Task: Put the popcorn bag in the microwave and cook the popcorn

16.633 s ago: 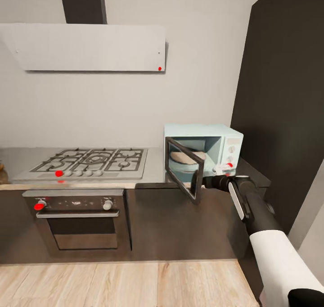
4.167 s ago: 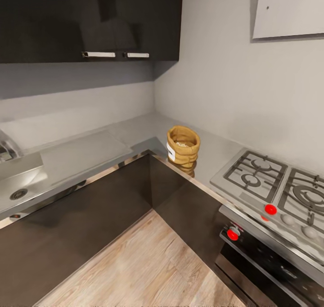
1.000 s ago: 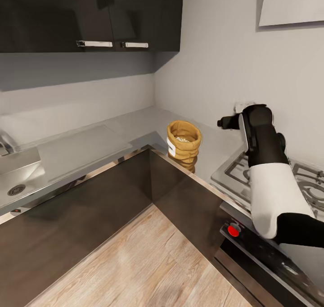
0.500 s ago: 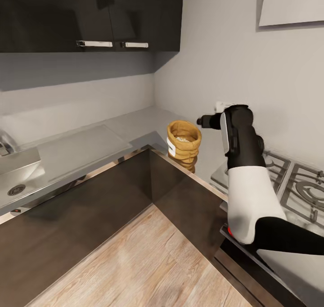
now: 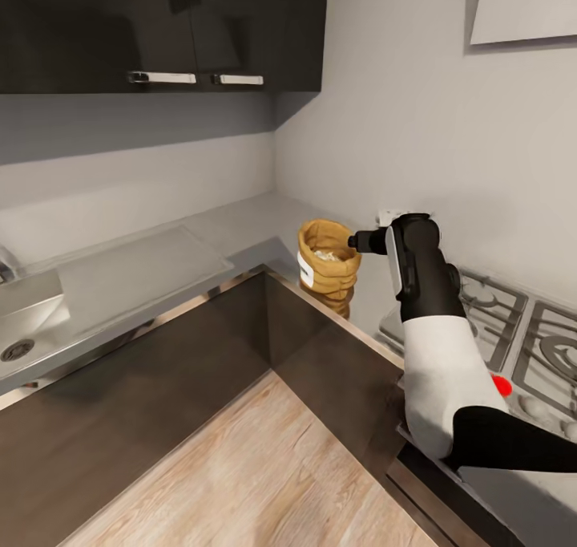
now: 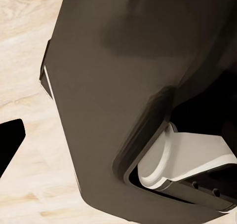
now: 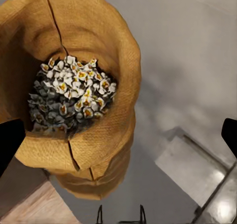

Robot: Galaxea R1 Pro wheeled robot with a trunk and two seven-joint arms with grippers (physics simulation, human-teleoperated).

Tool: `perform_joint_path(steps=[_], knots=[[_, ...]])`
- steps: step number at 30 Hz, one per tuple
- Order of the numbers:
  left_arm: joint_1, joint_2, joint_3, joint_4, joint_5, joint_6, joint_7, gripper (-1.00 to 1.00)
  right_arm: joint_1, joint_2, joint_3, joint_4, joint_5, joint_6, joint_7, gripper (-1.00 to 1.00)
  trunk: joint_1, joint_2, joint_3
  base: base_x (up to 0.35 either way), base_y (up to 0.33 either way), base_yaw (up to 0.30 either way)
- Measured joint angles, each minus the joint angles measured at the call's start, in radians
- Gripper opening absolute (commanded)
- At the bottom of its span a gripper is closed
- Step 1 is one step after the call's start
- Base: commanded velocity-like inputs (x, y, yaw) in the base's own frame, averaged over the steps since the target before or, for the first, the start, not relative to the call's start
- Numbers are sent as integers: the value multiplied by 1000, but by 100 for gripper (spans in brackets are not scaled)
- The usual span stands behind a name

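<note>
right gripper [image 5: 358, 241]: jaws spread wide, at rim of popcorn bag [image 5: 327, 257] | bag upright on countertop [image 5: 240, 230] (popcorn [image 7: 69, 93] inside) | left gripper: can't tell

1 popcorn bag [image 5: 327, 265] on the corner of the surface [image 5: 240, 230], w/ 1 heap of popcorn [image 7: 69, 98] inside, pieces too many to count. 1 white label [image 5: 304, 269] on the bag. 1 robot arm [image 5: 437, 346] right of the bag. 1 hob [image 5: 513, 330], 1 red knob [image 5: 502, 385] on it. 1 sink [image 5: 16, 322] far left of the bag. 2 cupboard handles [image 5: 196, 78] above it.
</note>
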Motion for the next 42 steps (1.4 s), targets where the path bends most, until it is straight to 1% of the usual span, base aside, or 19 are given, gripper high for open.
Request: perform_joint_path(steps=[2, 8, 12, 16, 19, 27, 28, 29, 34, 42], knots=[[0, 0, 0, 0, 0, 0, 0, 100, 11, 0, 0, 1, -1, 0, 0, 100, 0, 0, 0, 318, 0, 0], [0, 0, 2, -2, 2, 0, 0, 100, 45, 0, -4, -8, 2, 0, 0, 100, 1, 0, 0, 0, 0, 0], [0, 0, 2, -4, 1, 0, 0, 100, 68, -5, -3, -17, 1, 0, 1, 100, 1, 0, 0, 0, 0, 0], [0, -1, 2, -4, 0, 1, 0, 100, 90, -6, -4, -39, 1, 0, 2, 100, 0, 0, 0, 42, 0, 0], [0, -1, 1, -5, -2, 1, 0, 100, 107, -5, -4, -55, 1, 0, 2, 100, 0, 0, 0, 211, 0, 0], [0, 0, 1, -5, -3, 1, 0, 100, 109, -6, -8, -100, -1, 0, 2, 100, 0, 0, 0, 212, 0, 0], [0, 0, 1, -5, -3, 1, 0, 100, 109, -6, -8, -146, 0, 0, 2, 100, 0, 0, 0, 150, 0, 0], [0, 0, 1, -5, -3, 1, 0, 100, 109, -6, -8, -151, -1, 0, 2, 100, 0, 0, 0, 139, 0, 0], [0, 0, 1, -5, -3, 1, 0, 100, 109, -6, -8, -146, -5, 0, 2, 100, 0, 0, 0, 108, 0, 0], [0, 0, 1, -5, -2, 1, 0, 100, 109, -7, -4, -136, -5, 0, 2, 100, 1, 0, 0, 10, 0, 0]])
